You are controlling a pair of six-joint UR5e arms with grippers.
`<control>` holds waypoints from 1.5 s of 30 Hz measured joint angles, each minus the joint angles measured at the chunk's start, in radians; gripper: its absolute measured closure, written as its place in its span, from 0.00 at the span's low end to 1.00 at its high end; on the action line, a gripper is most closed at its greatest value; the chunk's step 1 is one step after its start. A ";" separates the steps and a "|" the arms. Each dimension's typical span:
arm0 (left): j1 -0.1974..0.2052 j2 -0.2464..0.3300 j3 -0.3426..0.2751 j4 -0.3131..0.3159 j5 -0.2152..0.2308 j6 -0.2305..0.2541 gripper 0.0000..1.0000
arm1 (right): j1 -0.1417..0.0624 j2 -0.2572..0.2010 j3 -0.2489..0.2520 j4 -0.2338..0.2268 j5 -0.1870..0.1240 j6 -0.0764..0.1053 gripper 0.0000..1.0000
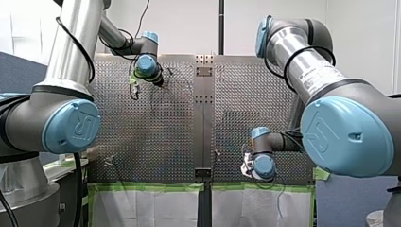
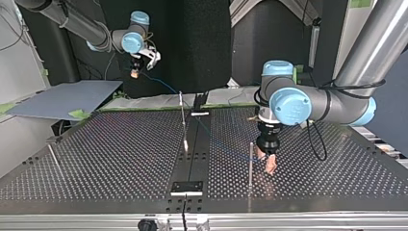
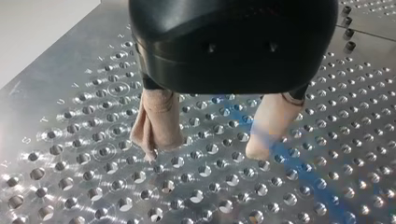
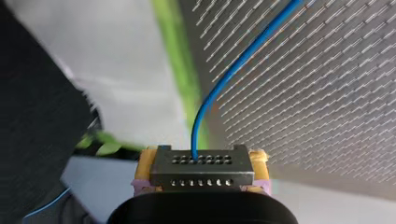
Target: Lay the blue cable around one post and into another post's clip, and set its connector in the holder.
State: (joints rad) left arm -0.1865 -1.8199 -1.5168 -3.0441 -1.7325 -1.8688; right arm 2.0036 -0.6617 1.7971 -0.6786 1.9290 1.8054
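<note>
- Most of the task is left, I judge: the blue cable (image 4: 243,60) trails loose over the surface (image 3: 93,163), not yet routed, and the connector (image 4: 201,169) is not yet set down.
- My left tool (image 3: 204,151) stands spread apart, low on the surface, with the cable just beside one pad (image 3: 268,126).
- My right tool (image 4: 201,161) is clamped on the connector, held up past the surface's edge.
</note>
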 joint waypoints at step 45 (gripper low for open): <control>0.005 0.000 0.000 0.001 -0.020 0.008 0.00 | -0.219 0.416 -0.123 -0.416 -0.101 0.009 1.00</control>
State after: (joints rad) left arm -0.1814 -1.8200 -1.5167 -3.0430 -1.7525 -1.8605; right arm 1.7843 -0.2456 1.6744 -1.0947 1.8279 1.8146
